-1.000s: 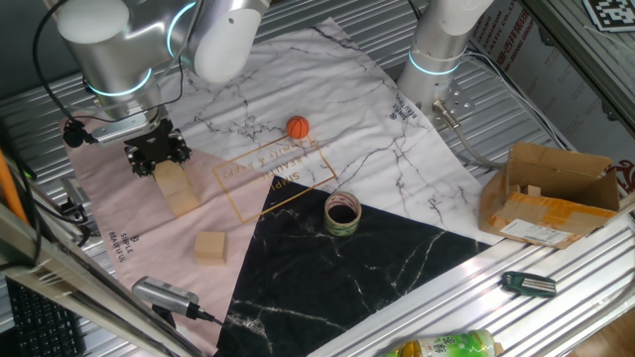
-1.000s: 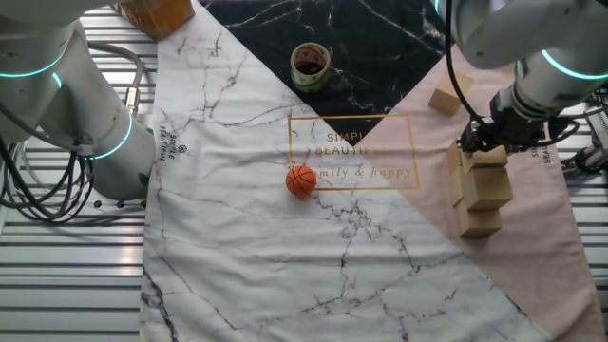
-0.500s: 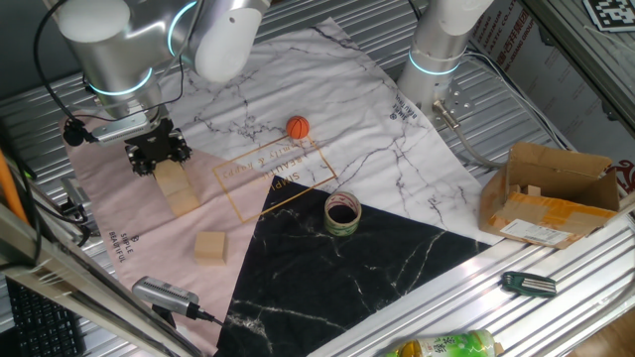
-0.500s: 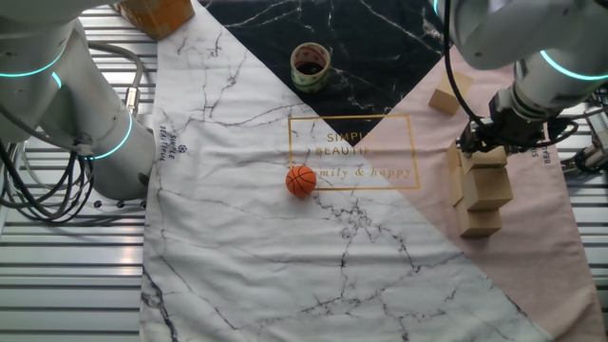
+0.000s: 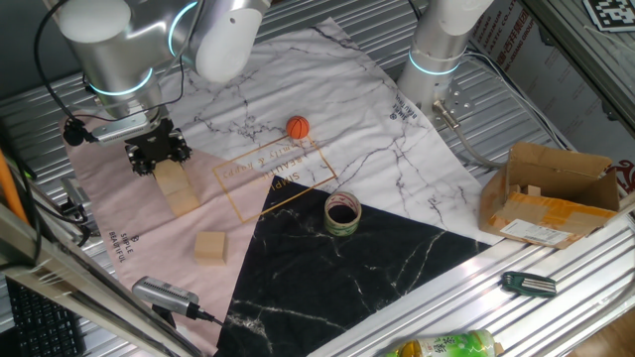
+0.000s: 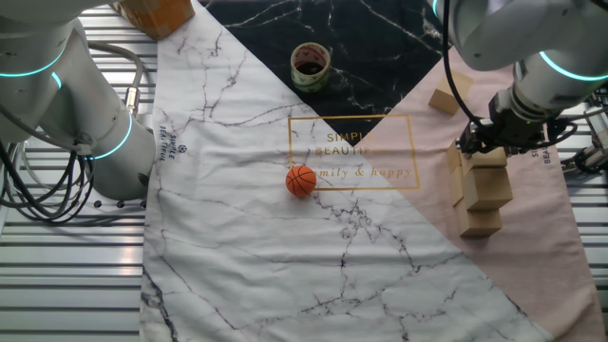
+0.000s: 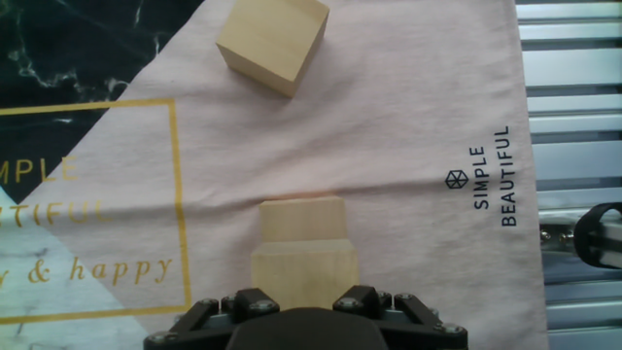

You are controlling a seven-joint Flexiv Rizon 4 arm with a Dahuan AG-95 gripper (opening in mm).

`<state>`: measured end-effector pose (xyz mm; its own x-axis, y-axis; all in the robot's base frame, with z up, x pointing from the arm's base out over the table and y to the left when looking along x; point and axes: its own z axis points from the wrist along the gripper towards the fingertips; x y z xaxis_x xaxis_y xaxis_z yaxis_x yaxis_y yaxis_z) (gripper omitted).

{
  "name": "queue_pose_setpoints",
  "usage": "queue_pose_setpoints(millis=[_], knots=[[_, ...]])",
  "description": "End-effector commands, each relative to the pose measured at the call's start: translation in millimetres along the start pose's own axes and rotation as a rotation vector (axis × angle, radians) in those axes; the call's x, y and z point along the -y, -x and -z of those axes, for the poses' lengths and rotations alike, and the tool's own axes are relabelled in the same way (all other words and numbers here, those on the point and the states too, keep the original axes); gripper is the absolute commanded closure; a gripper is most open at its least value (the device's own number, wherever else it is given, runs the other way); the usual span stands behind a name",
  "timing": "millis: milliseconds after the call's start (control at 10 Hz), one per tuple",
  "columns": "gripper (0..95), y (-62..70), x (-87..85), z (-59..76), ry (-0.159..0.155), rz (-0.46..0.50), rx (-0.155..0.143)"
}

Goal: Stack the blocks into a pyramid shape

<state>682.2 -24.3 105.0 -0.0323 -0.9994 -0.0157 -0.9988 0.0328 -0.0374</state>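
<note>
On the pink cloth stands a stack of light-tan wooden blocks, also seen in one fixed view as the stack. My gripper sits right over the stack, shut on the top block. In the hand view this top block fills the space between the jaws, with a lower block showing beyond it. The fingertips themselves are hidden. One loose block lies apart on the pink cloth, and it also shows in the other views as the loose block.
An orange ball lies mid-cloth and a tape roll sits on the black marble part. A brown cardboard box stands at the right, a green bottle at the front edge. A second arm's base stands beside the cloth.
</note>
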Motion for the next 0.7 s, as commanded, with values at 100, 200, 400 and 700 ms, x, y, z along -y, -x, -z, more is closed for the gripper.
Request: queue_pose_setpoints(millis=[100, 200, 400, 700], knots=[[95.0, -0.8, -0.4, -0.1, -0.002, -0.002, -0.002], [95.0, -1.7, -0.6, -0.4, -0.003, -0.002, -0.001], [95.0, -3.3, -0.9, -1.1, -0.005, -0.003, 0.001], [95.0, -3.3, -0.8, -1.2, -0.005, -0.009, 0.006]])
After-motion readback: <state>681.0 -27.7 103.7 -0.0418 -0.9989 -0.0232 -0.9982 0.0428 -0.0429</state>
